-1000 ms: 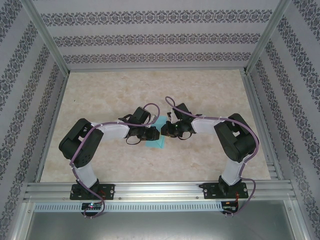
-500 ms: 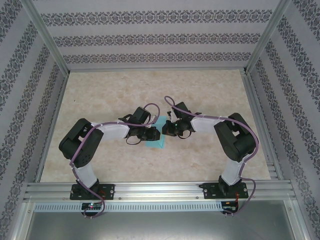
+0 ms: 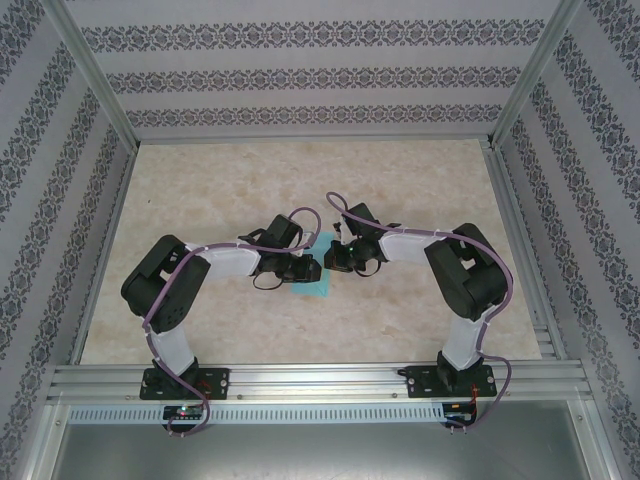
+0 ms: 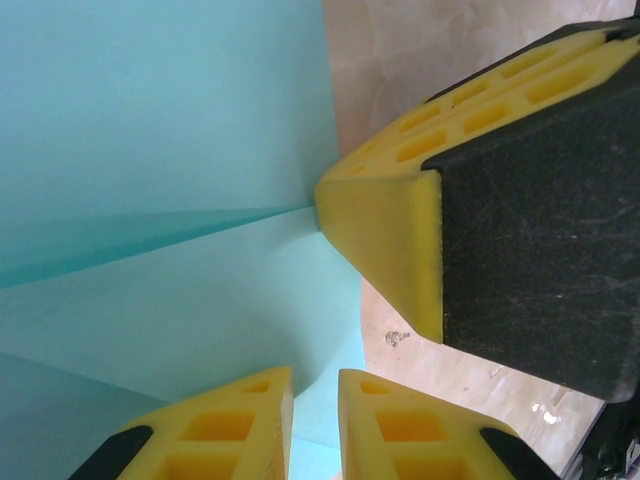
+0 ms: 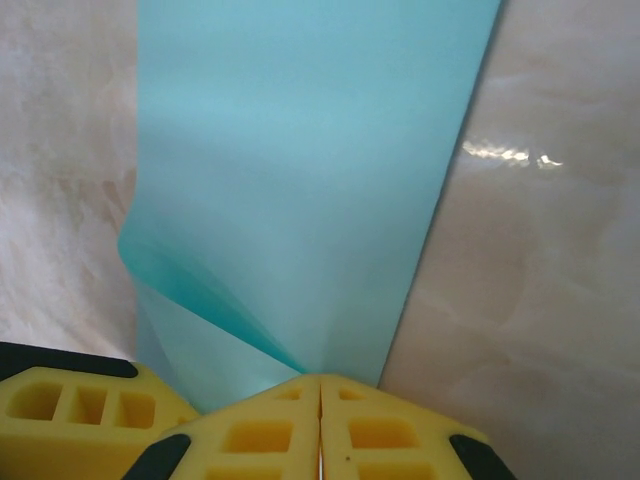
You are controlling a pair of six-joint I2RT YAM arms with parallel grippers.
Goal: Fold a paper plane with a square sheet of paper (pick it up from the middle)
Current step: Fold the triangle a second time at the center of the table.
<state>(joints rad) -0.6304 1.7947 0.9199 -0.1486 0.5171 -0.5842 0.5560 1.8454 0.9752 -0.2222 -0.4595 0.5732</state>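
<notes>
Found the square sheet of paper (image 5: 300,150) near the middle of the tabletop (image 3: 200,190), between the two arms and partly hidden under them in the top view. Saw the right hand (image 5: 320,382) closed, yellow fingertips (image 5: 385,435) pressed flat together, pinching the sheet at the end of a raised crease. Traced that crease across the teal surface, with one flap lifted off the tabletop and curling at its left edge in the right wrist view. Saw the left hand (image 4: 315,385) just beside the right one, facing it, fingertips slightly parted, with teal paper showing through the narrow gap. Could not tell about any contact between the left fingertips and the sheet. Noted pale marbled tabletop bare beyond the sheet's straight edge.
</notes>
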